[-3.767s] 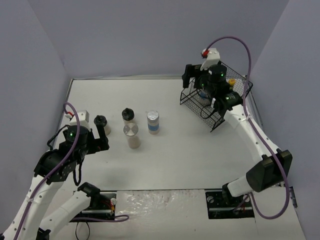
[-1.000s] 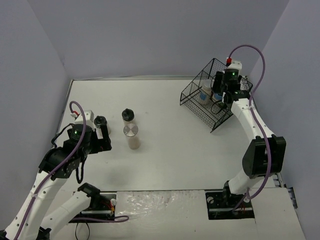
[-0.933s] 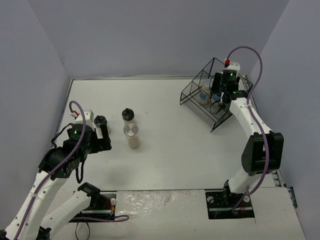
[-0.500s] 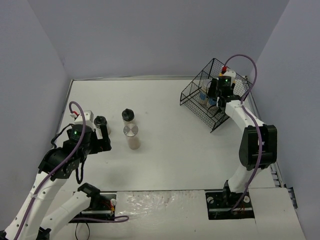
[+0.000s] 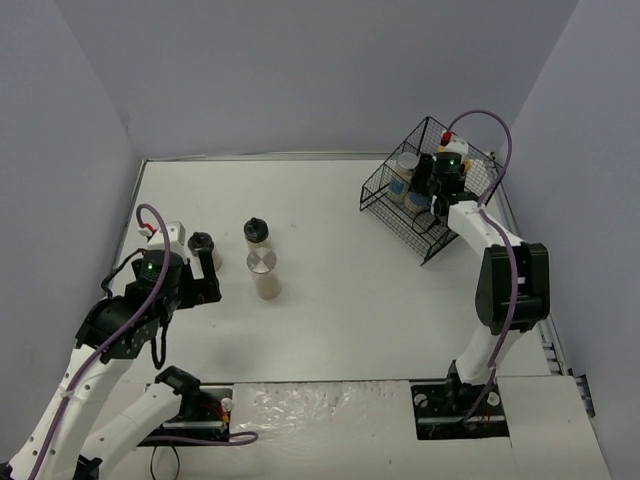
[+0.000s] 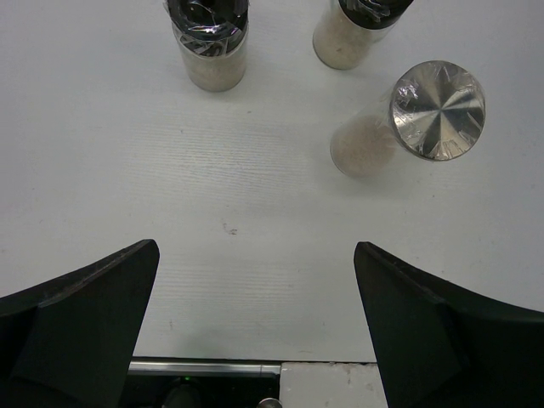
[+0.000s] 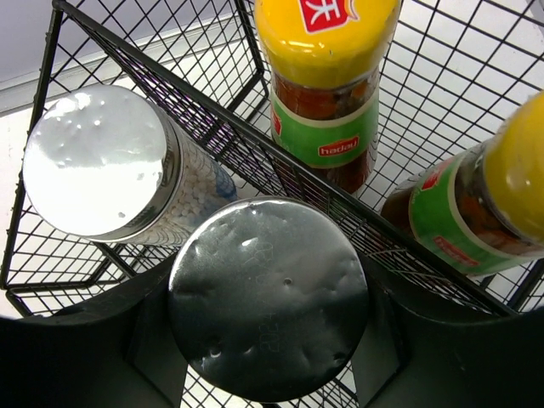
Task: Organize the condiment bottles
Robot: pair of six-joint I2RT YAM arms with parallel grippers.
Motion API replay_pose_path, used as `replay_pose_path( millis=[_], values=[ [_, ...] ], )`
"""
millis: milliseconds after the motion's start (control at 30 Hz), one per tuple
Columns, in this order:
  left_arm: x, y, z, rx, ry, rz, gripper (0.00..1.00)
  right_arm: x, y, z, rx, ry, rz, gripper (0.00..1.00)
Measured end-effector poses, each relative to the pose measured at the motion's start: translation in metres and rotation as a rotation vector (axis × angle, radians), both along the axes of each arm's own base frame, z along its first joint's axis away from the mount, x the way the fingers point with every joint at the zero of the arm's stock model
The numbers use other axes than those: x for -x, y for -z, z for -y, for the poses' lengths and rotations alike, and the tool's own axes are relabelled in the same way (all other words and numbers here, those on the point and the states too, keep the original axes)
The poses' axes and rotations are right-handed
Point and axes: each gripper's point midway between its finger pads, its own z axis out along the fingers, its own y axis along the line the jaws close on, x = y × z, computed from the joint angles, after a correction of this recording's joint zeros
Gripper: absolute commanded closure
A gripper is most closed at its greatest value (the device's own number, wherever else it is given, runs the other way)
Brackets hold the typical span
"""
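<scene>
In the right wrist view my right gripper (image 7: 270, 336) is shut on a silver-lidded jar (image 7: 268, 280), held over the black wire basket (image 7: 195, 98). Another silver-lidded jar (image 7: 93, 161) stands beside it on the left. Two dark sauce bottles with yellow caps (image 7: 327, 51) (image 7: 510, 170) stand in the basket beyond a thick wire. My left gripper (image 6: 257, 248) is open above bare table. Ahead of it stand two black-capped shakers (image 6: 208, 34) (image 6: 357, 25) and a silver-lidded jar (image 6: 435, 110). From above, the right gripper (image 5: 440, 188) partly hides its jar.
The basket (image 5: 385, 200) sits at the table's far right, close to the right wall. The shakers (image 5: 201, 243) (image 5: 257, 230) and the loose jar (image 5: 262, 263) stand left of centre. The left gripper (image 5: 205, 272) is just in front of the leftmost shaker.
The right arm's elbow has swung in toward the basket and its wrist has shifted a little left over it, the jar still held. The left arm has not moved.
</scene>
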Motion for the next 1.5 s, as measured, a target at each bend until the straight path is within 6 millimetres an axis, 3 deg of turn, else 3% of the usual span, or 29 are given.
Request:
replay_pose_path(
  millis=[133, 200, 433, 1000, 1133, 1267, 1400, 1500],
  values=[
    [-0.001, 0.001, 0.000, -0.002, 0.000, -0.005, 0.03, -0.003, 0.000, -0.001, 0.009, -0.008, -0.013, 0.74],
    [-0.001, 0.001, 0.000, -0.003, 0.000, -0.008, 0.03, -0.004, -0.001, -0.002, 0.015, -0.013, -0.015, 0.61],
    [-0.002, 0.003, 0.001, -0.002, -0.003, -0.014, 0.03, -0.003, -0.002, -0.003, 0.034, -0.022, -0.022, 0.39],
    [-0.002, 0.003, 0.006, 0.026, -0.002, -0.020, 0.03, 0.001, -0.026, -0.016, 0.103, -0.092, -0.015, 0.06],
    [-0.002, 0.002, 0.006, 0.028, -0.003, -0.015, 0.03, 0.012, -0.055, -0.034, 0.138, -0.164, 0.012, 0.00],
    [-0.001, 0.001, 0.005, 0.029, -0.003, -0.011, 0.03, 0.038, -0.111, -0.070, 0.160, -0.289, 0.110, 0.00],
    [-0.001, 0.002, 0.005, 0.027, -0.003, -0.013, 0.03, 0.070, -0.165, -0.118, 0.129, -0.485, 0.239, 0.00],
    [-0.002, 0.002, 0.004, 0.022, -0.004, -0.012, 0.03, 0.095, -0.181, -0.159, 0.100, -0.655, 0.291, 0.00]
  ],
)
